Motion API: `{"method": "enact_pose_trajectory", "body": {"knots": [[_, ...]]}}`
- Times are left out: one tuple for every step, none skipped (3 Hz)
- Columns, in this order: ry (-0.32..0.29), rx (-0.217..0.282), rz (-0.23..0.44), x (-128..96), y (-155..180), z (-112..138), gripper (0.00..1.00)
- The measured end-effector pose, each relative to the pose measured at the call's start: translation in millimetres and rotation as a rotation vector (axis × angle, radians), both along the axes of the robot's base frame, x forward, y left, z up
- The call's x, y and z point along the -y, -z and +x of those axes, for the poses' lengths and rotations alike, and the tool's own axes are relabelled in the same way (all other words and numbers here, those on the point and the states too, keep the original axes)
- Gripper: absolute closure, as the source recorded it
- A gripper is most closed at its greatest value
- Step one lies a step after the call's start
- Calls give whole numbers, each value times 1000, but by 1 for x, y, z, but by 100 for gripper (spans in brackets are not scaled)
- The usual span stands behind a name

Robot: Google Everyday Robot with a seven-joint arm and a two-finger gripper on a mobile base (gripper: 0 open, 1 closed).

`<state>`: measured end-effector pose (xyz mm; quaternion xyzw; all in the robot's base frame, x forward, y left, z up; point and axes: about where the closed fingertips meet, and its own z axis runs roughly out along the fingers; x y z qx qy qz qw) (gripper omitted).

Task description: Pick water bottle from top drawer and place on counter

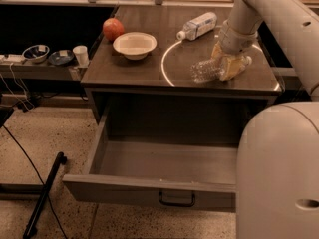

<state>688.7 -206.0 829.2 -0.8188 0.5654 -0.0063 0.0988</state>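
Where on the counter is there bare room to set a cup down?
Bare: the counter front-left, between bowl and front edge, left of the white circle. Crowded: right side, where the gripper sits at the water bottle inside the circle, white-labelled bottle behind.

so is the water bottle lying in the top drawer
No, the water bottle lies on its side on the counter inside the white circle, with the gripper at one end.

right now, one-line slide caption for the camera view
Robot claw at the sideways water bottle over the counter, top drawer open below.
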Motion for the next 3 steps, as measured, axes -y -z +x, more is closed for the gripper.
{"method": "enact_pose_trajectory", "body": {"knots": [[0,0,0,0,0,0,58],[16,12,-1,-1,1,10,34],[28,-4,1,-4,0,15,11]]}}
